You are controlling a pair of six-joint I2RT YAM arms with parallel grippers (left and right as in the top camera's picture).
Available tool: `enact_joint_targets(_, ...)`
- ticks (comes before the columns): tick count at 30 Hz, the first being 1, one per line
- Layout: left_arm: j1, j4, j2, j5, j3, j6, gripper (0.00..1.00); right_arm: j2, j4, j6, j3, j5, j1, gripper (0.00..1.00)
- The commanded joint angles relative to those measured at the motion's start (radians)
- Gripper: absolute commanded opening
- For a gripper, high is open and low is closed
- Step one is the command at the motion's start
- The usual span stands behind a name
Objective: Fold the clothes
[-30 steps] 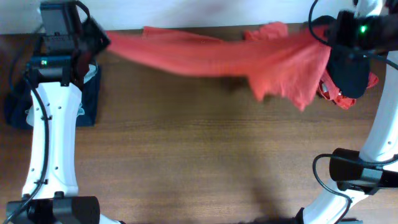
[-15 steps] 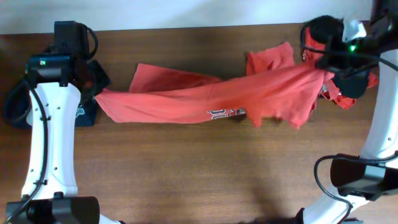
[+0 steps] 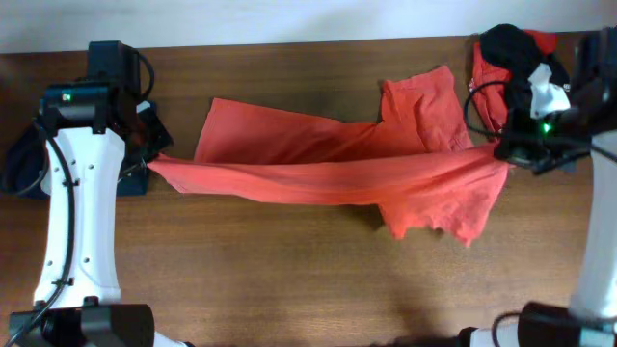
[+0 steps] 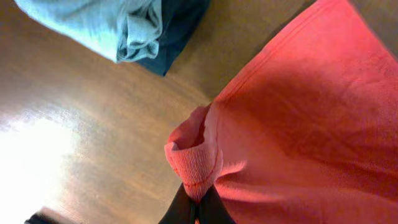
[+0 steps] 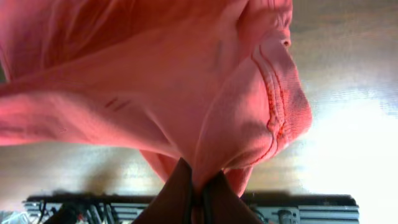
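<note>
Over the table (image 3: pixel 289 280) the red T-shirt (image 3: pixel 328 173) is stretched with its long axis from left to right between the 2 arms, the left gripper (image 4: pixel 196 210) clamped on 1 end and the right gripper (image 5: pixel 200 198) clamped on the other.

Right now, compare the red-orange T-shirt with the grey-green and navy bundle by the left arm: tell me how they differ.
The red-orange T-shirt is stretched wide across the table; the grey-green and navy bundle lies folded in a stack. The T-shirt is pinched at both ends, by the left gripper and the right gripper; nothing holds the bundle. Both are soft fabric over the same wooden top.
</note>
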Motion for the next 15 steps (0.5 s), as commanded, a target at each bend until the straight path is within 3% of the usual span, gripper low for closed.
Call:
enact_joint_targets(1, 0.008, -0.025, -0.031, -0.023, -0.009, 0.017, 0.01, -0.059, -0.006, -0.011, -0.037, 0.024, 0.003, 0.04)
enact_joint_targets(15, -0.002, -0.007, -0.098, -0.022, -0.121, 0.043, 0.00, -0.089, 0.021, -0.011, -0.192, 0.046, 0.003, 0.04)
